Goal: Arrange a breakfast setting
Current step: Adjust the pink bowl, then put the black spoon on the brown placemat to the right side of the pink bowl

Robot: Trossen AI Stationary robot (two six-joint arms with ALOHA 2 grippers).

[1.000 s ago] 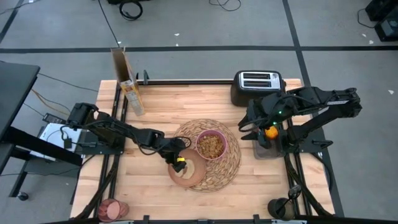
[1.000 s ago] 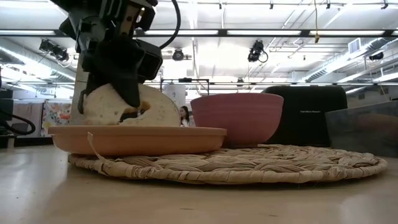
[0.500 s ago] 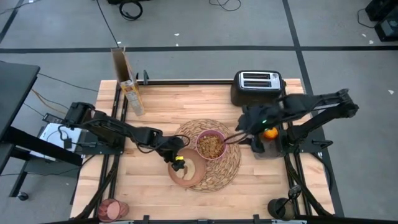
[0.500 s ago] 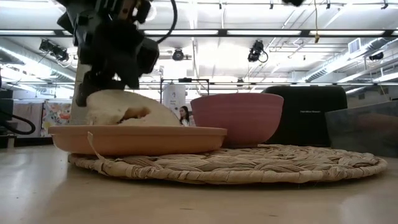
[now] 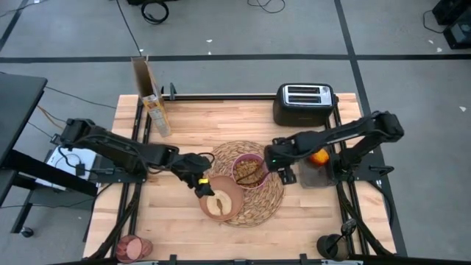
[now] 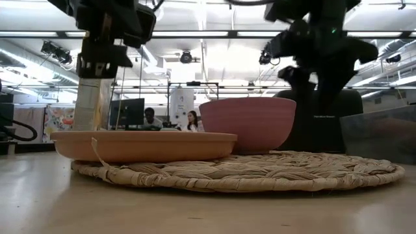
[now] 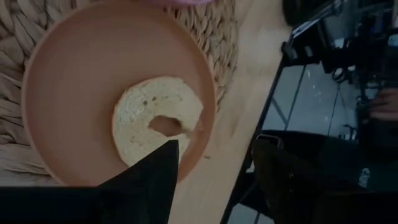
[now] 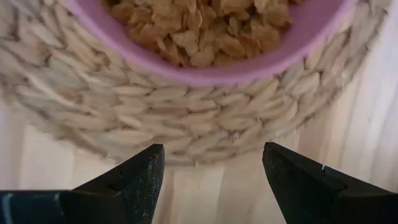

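the pale round toast slice with a hole in its middle (image 5: 218, 204) lies flat on the tan-brown round plate (image 5: 232, 208), and the plate sits on the near-left part of the large round woven straw placemat (image 5: 274, 193). the left gripper (image 5: 199, 182) hangs just beside the plate, toward the left arm's own side, with its fingers spread and holding nothing. the small pink bowl (image 5: 237, 165), filled with brown cereal, stands on the middle of the mat, next to the plate. the right gripper (image 5: 276, 160) is low at the bowl's right rim, jaws wide and empty as the right wrist view shows them.

in my judgement the next thing to fetch is the pinkish-red tumbler (image 5: 134, 248), which stands well apart at the near-left corner of the wooden table (image 5: 184, 125); the left arm is clearly nearer to it.

the left wrist view shows the hole in the toast (image 7: 158, 126) plainly. the low view hides the toast behind the plate's rim (image 6: 143, 138). the high view also shows an orange round fruit (image 5: 320, 156) at the right edge.
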